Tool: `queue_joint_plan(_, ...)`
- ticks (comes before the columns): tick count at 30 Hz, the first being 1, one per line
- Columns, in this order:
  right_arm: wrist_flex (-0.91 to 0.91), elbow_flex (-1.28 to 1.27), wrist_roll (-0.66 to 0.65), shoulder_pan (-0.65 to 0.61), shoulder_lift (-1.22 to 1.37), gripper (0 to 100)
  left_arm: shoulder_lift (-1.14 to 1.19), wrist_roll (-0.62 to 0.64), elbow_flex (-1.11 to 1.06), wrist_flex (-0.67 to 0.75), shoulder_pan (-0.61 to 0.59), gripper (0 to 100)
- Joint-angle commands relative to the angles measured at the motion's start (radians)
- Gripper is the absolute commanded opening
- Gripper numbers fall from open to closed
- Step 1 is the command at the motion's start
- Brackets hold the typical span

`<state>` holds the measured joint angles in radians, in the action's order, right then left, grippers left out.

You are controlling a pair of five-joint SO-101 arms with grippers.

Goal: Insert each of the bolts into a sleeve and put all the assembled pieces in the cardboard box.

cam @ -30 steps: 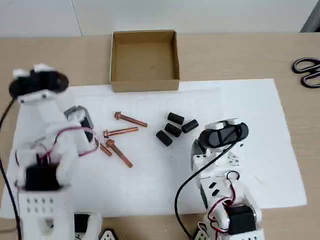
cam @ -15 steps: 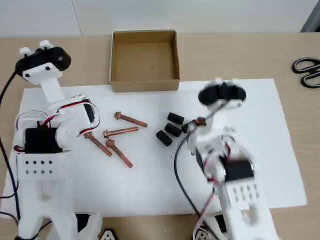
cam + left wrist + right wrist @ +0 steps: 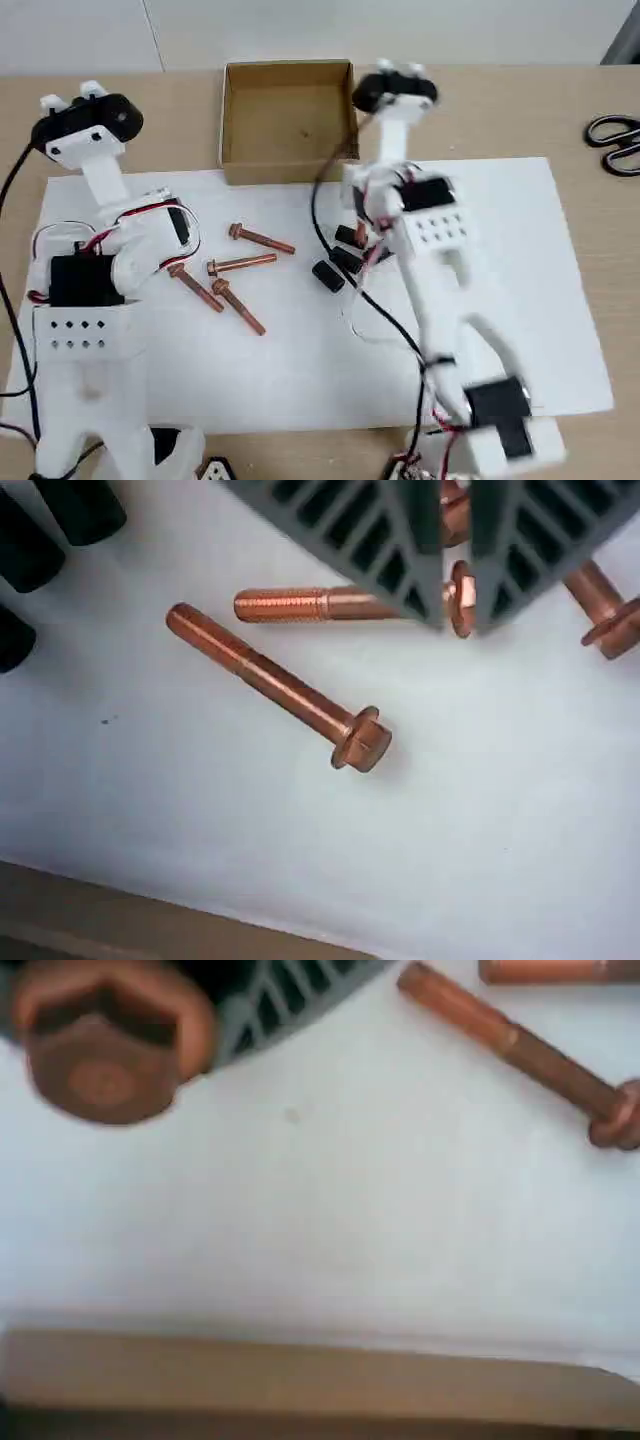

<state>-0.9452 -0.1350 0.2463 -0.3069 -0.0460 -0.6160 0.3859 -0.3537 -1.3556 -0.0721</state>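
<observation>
Sheet (image 3: 300, 380): white paper under the bolts and sleeves.
Bolt a (image 3: 238, 307): lies flat, long axis diagonal; head far-left, tip near-right.
Bolt b (image 3: 195, 287): just left of Bolt a and roughly parallel to it, head far-left.
Bolt c (image 3: 242, 264): long axis almost straight across the table, head to the left.
Left gripper (image 3: 180, 235): over the head end of Bolt c; jaws drawn to a narrow slit, nothing held.
Bolt d (image 3: 262, 239): head left, tip right and slightly nearer.
Sleeves (image 3: 328, 276): black, clustered right of the bolts, partly under the right arm.
Right gripper (image 3: 368, 222): above the sleeves; jaws closed on the held bolt (image 3: 100, 1055), whose head faces the wrist camera, long axis along the line of sight.
Box (image 3: 290, 172): open, at the sheet's far edge.
Scissors (image 3: 612, 140): far right on the table.
</observation>
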Motion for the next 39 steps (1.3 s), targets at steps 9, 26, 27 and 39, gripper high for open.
queue_joint_plan(9, 0.064, 0.578, -0.026, -0.018, 0.414, 0.3, -0.009, 0.009, 0.035, -0.071, -0.002, 1)
queue_joint_plan(26, 0.148, 1.350, -0.054, -0.012, 1.032, 0.5, -0.011, 0.074, 0.035, -0.078, -0.002, 1)
queue_joint_plan(27, 0.148, 1.378, -0.054, -0.012, 1.061, 0.5, -0.011, 0.074, 0.035, -0.078, -0.002, 1)
queue_joint_plan(39, 0.070, 1.508, -0.092, -0.007, 1.227, 7.7, -0.011, 0.072, 0.035, -0.078, -0.002, 1)
